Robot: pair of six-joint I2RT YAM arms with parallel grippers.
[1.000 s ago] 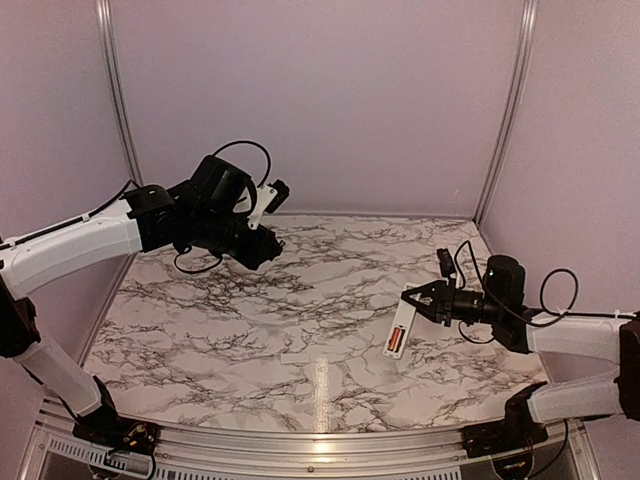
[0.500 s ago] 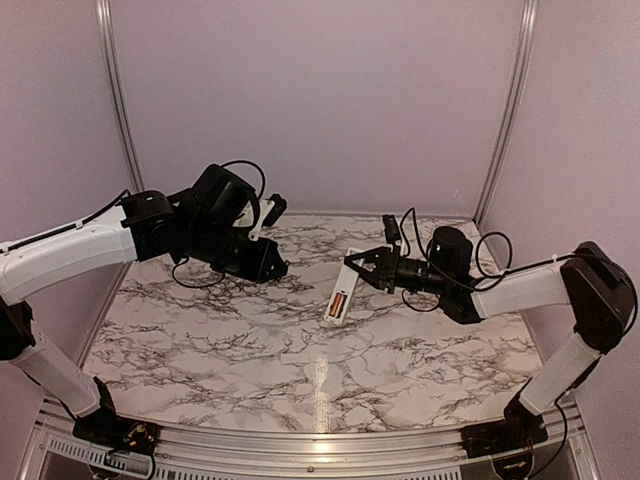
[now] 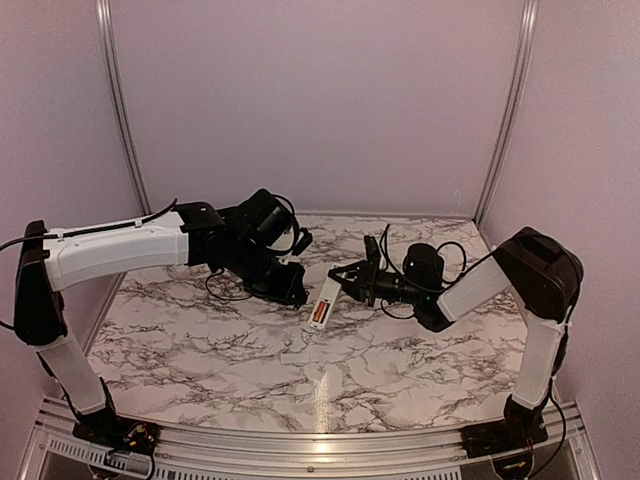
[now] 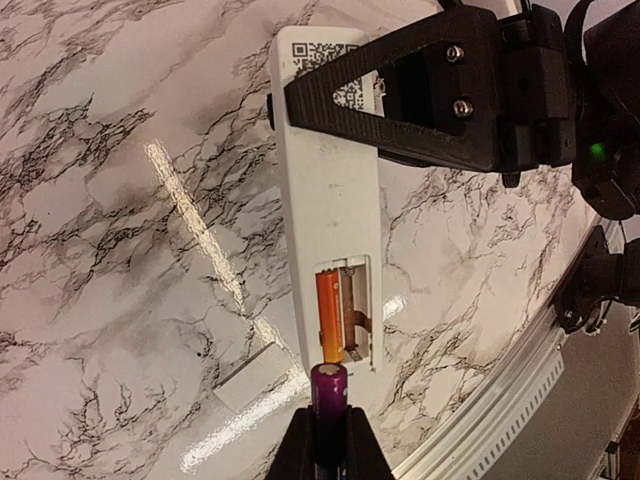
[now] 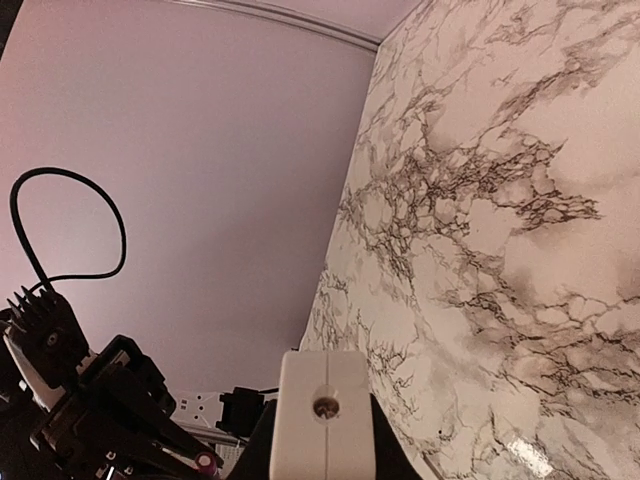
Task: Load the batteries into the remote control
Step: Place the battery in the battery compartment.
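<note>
We risk the cell, clamped in our left end effector, missing the empty slot if the remote tilts in the closed pinch of the right end effector.

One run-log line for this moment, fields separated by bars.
left gripper: shut on dark battery | right gripper: shut on remote control | orange battery: seated | dark battery: not yet inserted

Two arms reach in and meet over the middle of the marble table. The right gripper holds the white remote control by its top end. The remote slants down toward the left. An orange battery shows in the open slot at its low end. The left gripper is dark and sits just beside the remote.
</note>
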